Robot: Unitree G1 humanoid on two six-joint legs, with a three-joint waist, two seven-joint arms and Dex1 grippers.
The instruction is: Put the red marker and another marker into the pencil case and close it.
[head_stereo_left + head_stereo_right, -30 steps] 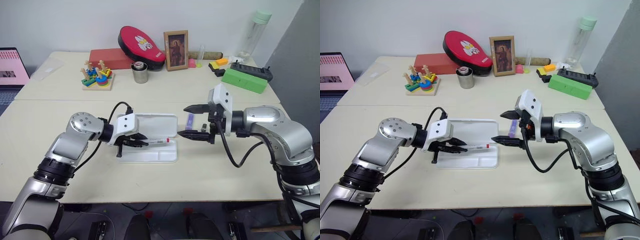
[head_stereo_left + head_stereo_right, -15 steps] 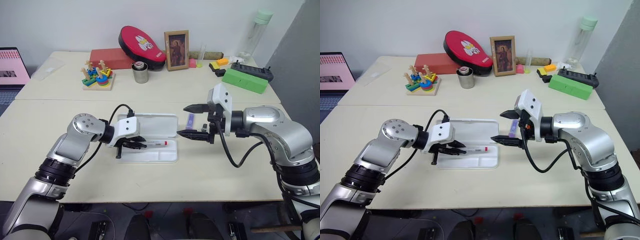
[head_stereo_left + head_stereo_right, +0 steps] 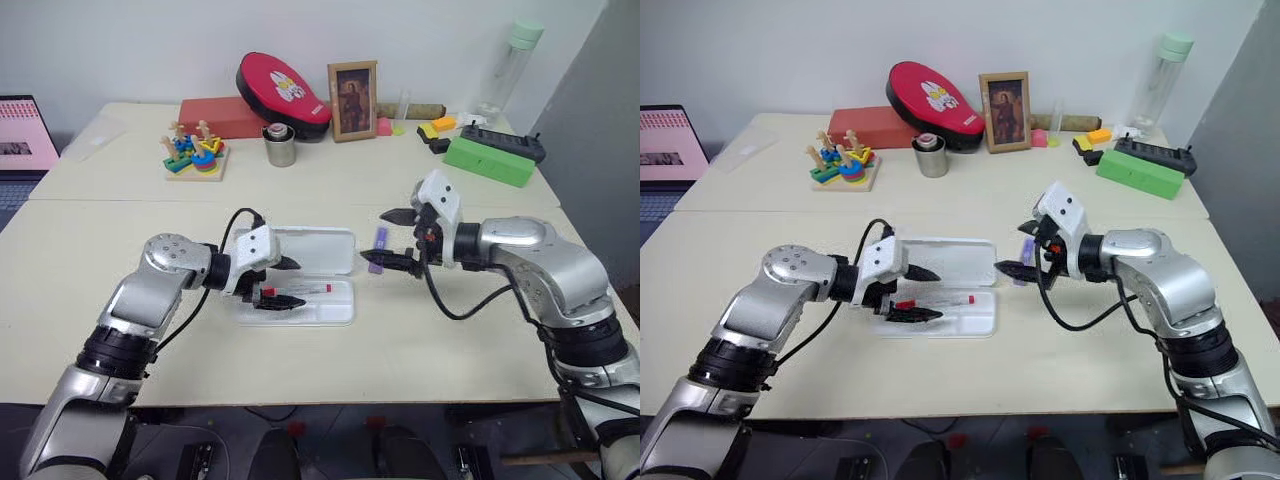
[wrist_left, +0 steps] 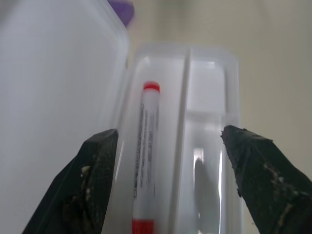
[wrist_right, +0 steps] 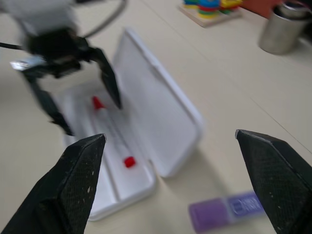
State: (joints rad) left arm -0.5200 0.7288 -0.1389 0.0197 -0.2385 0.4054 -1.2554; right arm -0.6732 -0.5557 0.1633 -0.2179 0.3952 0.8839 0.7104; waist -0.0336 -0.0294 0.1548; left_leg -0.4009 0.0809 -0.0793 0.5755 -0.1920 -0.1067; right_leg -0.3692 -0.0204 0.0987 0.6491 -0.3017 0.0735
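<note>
- Since a second ago the red marker [image 3: 297,291] has left my left gripper [image 3: 281,283], whose jaws now stand spread over it; the marker lies loose in the far compartment of the pencil case [image 3: 340,315], its long axis running left to right along the tray.
- Beside it the lid [image 3: 330,248] of the case lies open flat on the far side of the tray, so one marker is in and the case is not yet shut.
- Just right of the open lid, on the table [image 3: 420,340], lies the purple highlighter [image 3: 378,244], long axis near to far.
- Over that same second my right gripper [image 3: 397,239] has come forward and down; its fingers are spread wide and empty, one at each end of the highlighter, none touching yet.
- Judging from this, the right arm is plainly nearer; I would close across the highlighter's short sides, so the wrist may need turning first.
</note>
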